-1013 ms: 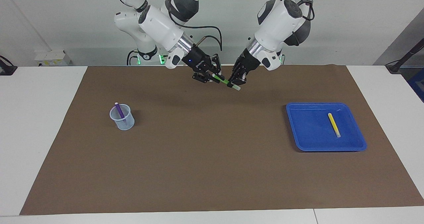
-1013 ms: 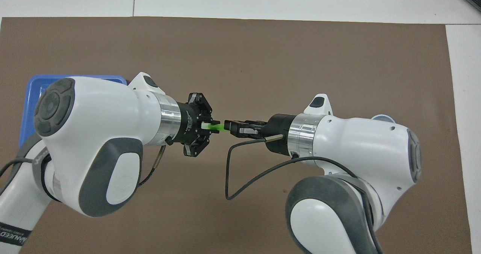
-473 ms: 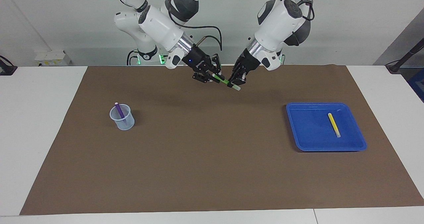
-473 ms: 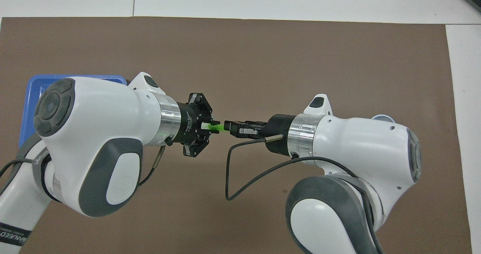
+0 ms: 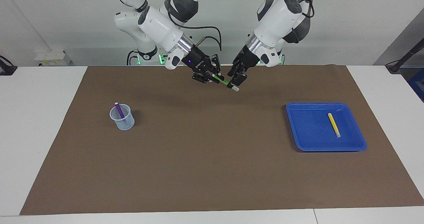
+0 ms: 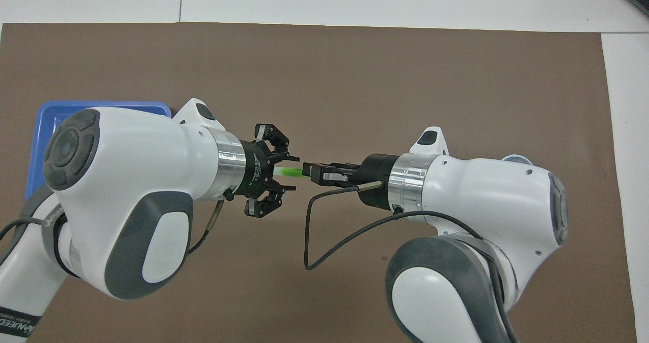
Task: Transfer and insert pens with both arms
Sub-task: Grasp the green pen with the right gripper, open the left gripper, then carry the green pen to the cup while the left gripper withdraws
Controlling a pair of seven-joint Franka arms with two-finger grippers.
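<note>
two grippers meet midair, green pen (image 5: pixel 226 83) between, mat (image 5: pixel 212 171) open below.

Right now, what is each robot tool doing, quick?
Left tool: open, around the green pen, no longer gripping.
Right tool: shut on the green pen.

Two arms meet tip to tip above the counter.
The left end effector (image 5: pixel 236 79) hangs in the air with its fingers spread apart, its white arm sloping down from the left base. The right end effector (image 5: pixel 214 77) faces it closely, fingertips pinched together, links drawn in, its arm angled down from the right base.
</note>
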